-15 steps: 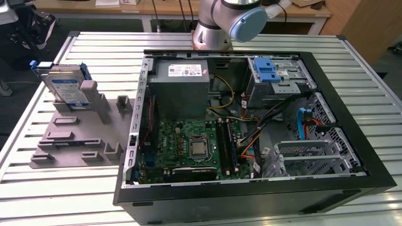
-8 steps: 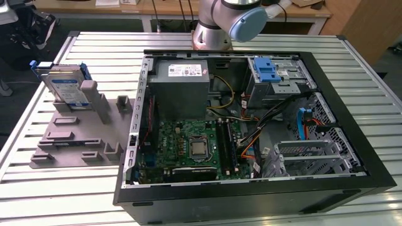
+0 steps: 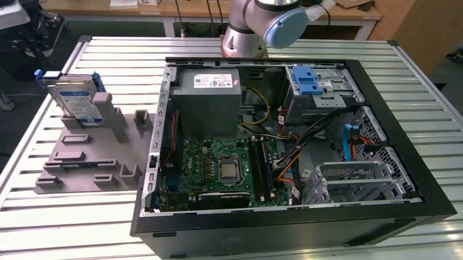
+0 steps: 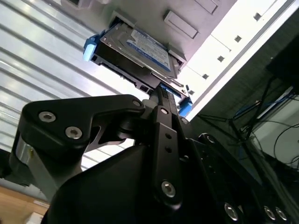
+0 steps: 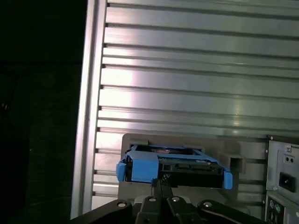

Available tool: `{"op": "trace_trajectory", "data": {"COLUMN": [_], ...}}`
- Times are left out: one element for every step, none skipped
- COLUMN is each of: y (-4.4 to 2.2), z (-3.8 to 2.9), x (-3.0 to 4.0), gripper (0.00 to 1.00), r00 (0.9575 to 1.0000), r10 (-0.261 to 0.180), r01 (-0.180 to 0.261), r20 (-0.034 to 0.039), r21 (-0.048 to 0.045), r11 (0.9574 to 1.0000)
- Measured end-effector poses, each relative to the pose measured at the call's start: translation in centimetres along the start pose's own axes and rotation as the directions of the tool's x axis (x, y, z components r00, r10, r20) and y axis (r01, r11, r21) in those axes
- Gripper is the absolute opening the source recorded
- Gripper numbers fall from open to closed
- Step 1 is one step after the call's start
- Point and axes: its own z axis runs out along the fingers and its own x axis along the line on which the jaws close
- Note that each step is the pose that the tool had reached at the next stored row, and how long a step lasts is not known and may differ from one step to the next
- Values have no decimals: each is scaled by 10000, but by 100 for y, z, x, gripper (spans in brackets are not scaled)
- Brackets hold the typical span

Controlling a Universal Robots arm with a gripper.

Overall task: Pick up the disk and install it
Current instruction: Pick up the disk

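Observation:
The disk [image 3: 76,100] stands on edge in a slot of the grey holder [image 3: 87,162], at the exterior view's left on the slatted table. It is a silver drive with a white-and-blue label in a blue plastic carrier. Both wrist views show the disk [image 4: 140,51] [image 5: 173,165] just past the tip of my gripper [image 4: 161,91] [image 5: 161,183]. The black fingers lie together, shut, pointing at the carrier's edge with nothing between them. I cannot tell whether the tip touches the carrier.
An open black computer case [image 3: 405,162] lies flat in the middle of the table, with a green motherboard [image 3: 224,168], a grey power supply [image 3: 210,97] and a silver cage with a blue latch [image 3: 318,86]. The arm's base [image 3: 242,38] stands behind the case.

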Motion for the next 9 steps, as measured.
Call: {"op": "trace_trajectory", "data": {"y": [0, 0, 0, 0, 0, 0, 0, 0, 0], "z": [1, 2, 3, 4, 5, 5, 6, 7, 8], "x": [0, 0, 0, 0, 0, 0, 0, 0, 0], "gripper": [11, 11, 11, 11, 11, 11, 11, 11, 11], "r00": [9998, 9993, 9985, 9974, 9958, 9940, 9919, 9894, 9867], "r10": [-179, -365, -539, -723, -915, -1092, -1271, -1449, -1626], "r01": [179, 365, 539, 723, 914, 1092, 1271, 1449, 1626], "r20": [-8, -15, -22, -30, -38, -46, -53, -61, -68], "r21": [-1, -3, -5, -7, -9, -10, -13, -15, -18], "r11": [9998, 9993, 9985, 9974, 9958, 9940, 9919, 9894, 9867]}}
